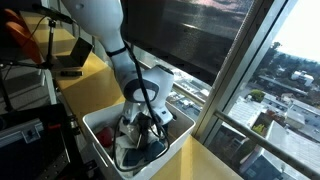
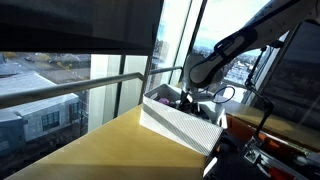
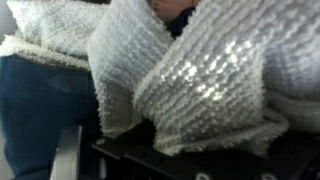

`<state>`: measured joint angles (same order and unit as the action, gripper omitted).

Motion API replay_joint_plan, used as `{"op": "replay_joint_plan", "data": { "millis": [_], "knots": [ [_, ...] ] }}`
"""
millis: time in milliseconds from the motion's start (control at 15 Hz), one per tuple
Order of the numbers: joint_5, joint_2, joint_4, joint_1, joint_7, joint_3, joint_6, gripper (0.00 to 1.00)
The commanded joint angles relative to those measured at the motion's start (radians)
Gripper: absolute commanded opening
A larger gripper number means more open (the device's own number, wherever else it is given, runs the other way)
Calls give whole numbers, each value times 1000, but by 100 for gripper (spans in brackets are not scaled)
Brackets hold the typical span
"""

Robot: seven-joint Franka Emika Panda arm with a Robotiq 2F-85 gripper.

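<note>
The gripper (image 1: 142, 126) is held low inside the white bin (image 1: 97, 140), pressed close to a bunched white knitted towel (image 3: 190, 80) at twelve o'clock. Blue fabric (image 3: 40, 105) lies at nine. The jaws are hidden by the towel, so their state cannot be told.

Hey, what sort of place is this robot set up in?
Probably a high-floor office or lab: tall windows overlook city rooftops, and a desk with electronics stands beside the white bin of towels.
</note>
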<state>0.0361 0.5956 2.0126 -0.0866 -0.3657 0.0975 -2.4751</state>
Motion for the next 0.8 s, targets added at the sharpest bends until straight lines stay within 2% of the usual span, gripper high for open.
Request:
{"op": "replay_joint_plan", "data": {
  "millis": [0,267,533,600,733],
  "knots": [
    [23,-21,41,19,-8,28,10,58],
    [65,-123,91,2,13,5,70,29],
    [106,-285,140,6,20,-2,175,1],
    [105,-341,148,9,14,1,207,4],
    [97,-423,144,11,9,5,262,1]
  ]
}}
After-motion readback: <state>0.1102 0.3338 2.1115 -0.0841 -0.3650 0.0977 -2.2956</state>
